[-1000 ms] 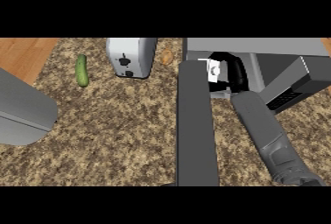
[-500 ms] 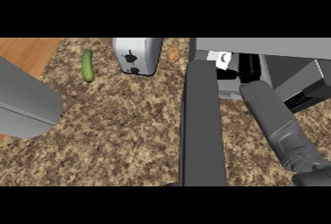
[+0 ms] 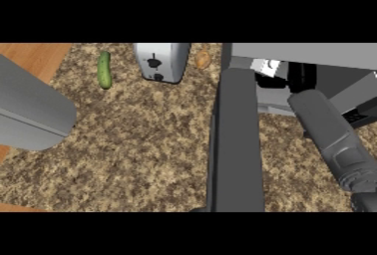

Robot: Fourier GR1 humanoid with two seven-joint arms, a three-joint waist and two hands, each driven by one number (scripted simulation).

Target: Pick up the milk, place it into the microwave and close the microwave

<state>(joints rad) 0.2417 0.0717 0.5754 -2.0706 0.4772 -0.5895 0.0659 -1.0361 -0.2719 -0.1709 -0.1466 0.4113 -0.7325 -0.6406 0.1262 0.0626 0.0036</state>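
Nearest, we list the right forearm, grey, entering at the lower right corner and slanting up leftward to the microwave. Beside it on its left stands the open microwave door, which we see edge-on as a long dark grey slab running from the near edge up to the appliance. At the left border we note a broad grey standing object. The desk is speckled brown stone, with a wooden surface at the far left corner. Farther back, from left to right, we record a cucumber lying lengthwise, a silver toaster and, just beside it, a small brownish rounded item that we cannot identify. Farthest right sits the microwave. Within its open cavity we find the milk carton, white, with the black right hand curled round it; the forearm covers much of that hand.
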